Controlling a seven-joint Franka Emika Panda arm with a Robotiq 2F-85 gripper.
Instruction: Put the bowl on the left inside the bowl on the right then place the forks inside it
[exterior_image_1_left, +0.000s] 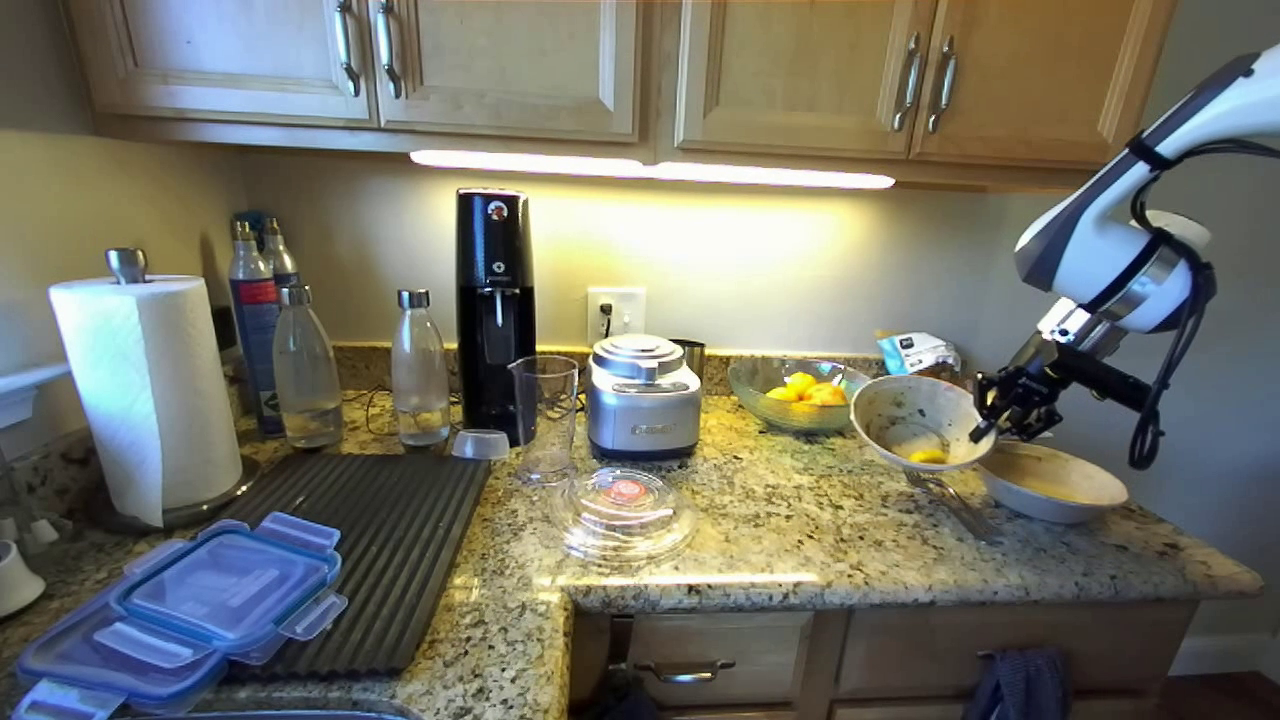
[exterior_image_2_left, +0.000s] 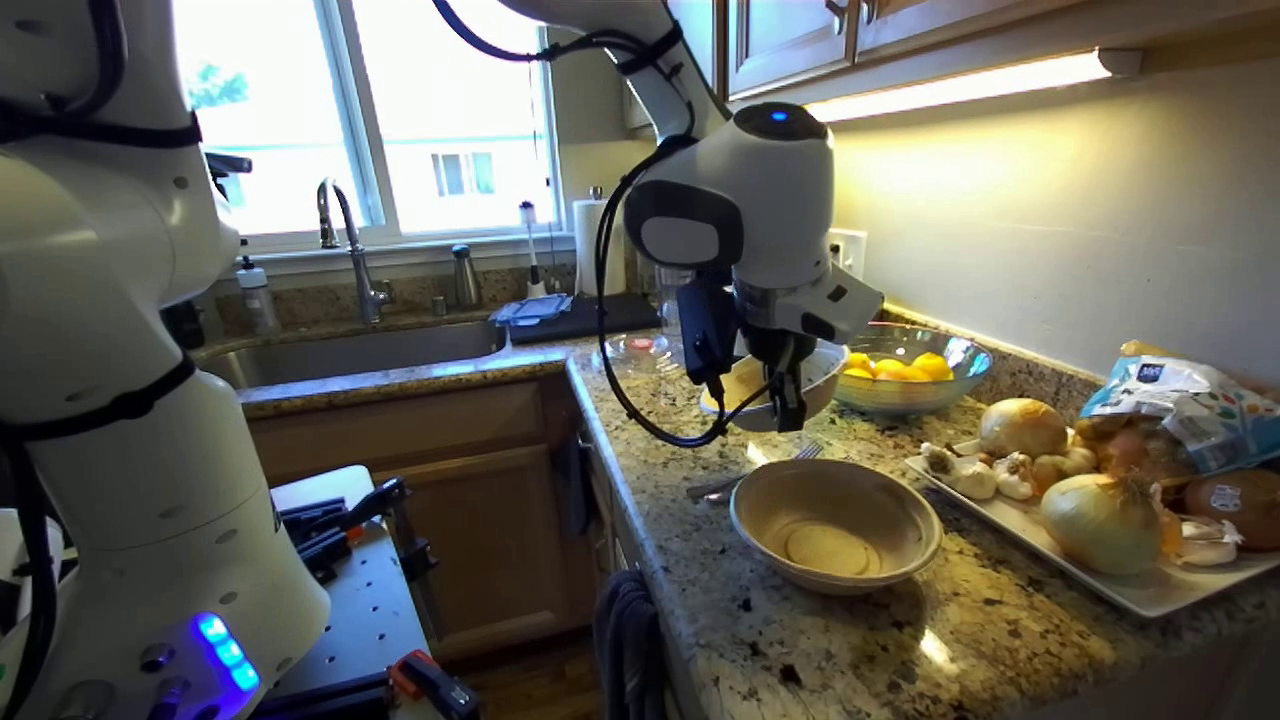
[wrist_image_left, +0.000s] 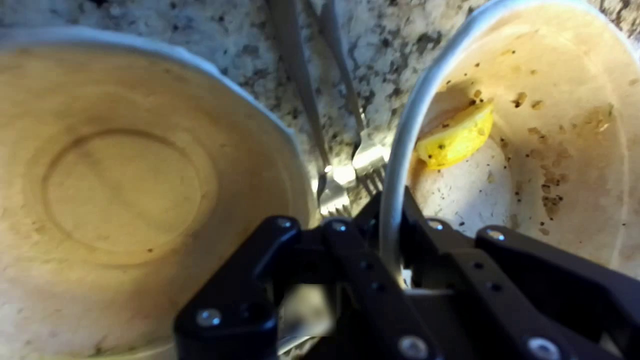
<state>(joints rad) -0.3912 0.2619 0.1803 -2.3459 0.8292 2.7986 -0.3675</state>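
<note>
A pale bowl with food specks and a lemon wedge inside is held tilted above the counter; it also shows in an exterior view and the wrist view. My gripper is shut on this bowl's rim, one finger inside and one outside. The gripper also shows in both exterior views. A second, empty tan bowl stands upright on the counter beside it, seen also in the wrist view. Two forks lie on the counter between the bowls.
A glass bowl with yellow fruit stands behind the held bowl. A white tray with onions and garlic lies beside the empty bowl. A clear lid and a food processor stand farther along the counter.
</note>
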